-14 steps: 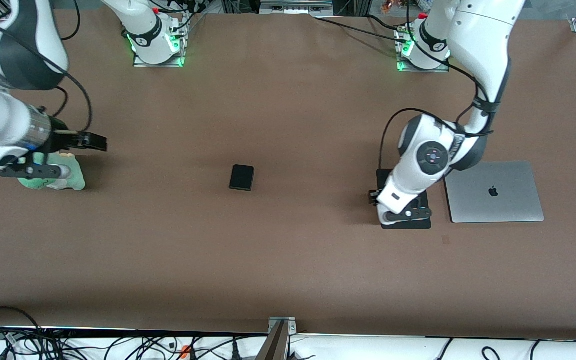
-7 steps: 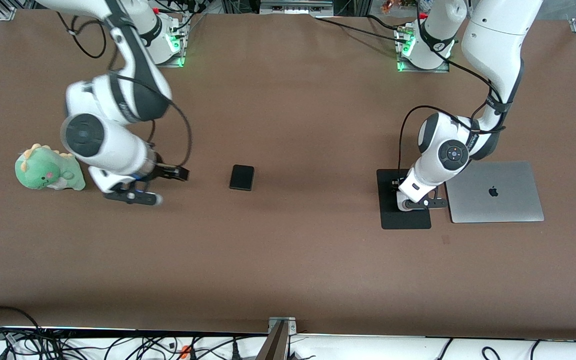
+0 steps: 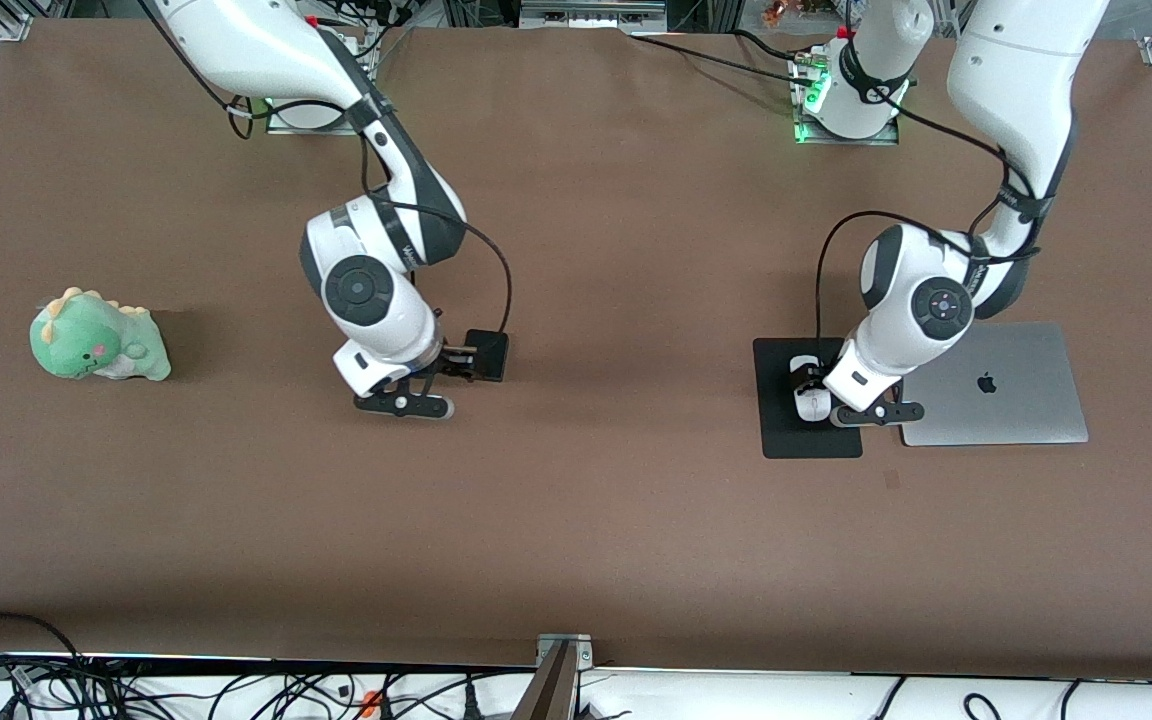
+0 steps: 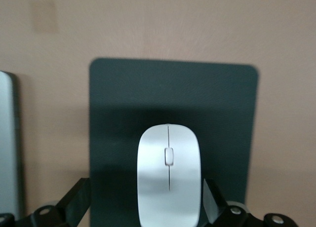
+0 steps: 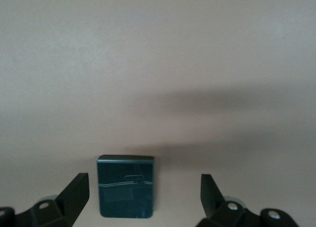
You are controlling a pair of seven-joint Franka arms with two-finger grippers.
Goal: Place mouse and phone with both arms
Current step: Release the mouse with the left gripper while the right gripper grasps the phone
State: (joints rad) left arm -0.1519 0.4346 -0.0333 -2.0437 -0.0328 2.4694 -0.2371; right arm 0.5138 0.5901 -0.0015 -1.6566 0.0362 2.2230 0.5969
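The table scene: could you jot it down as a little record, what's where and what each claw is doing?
mouse: on the black mat, beside the laptop
left gripper: open, fingers either side of the mouse
phone: flat on the table
right gripper: open, over the phone
plush dinosaur: toward the right arm's end of the table

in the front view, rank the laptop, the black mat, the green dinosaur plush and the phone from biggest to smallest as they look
1. laptop, largest, though the left arm covers one corner.
2. black mat, partly covered by the mouse and the left gripper.
3. green dinosaur plush.
4. phone, smallest, its edge hidden by the right gripper.
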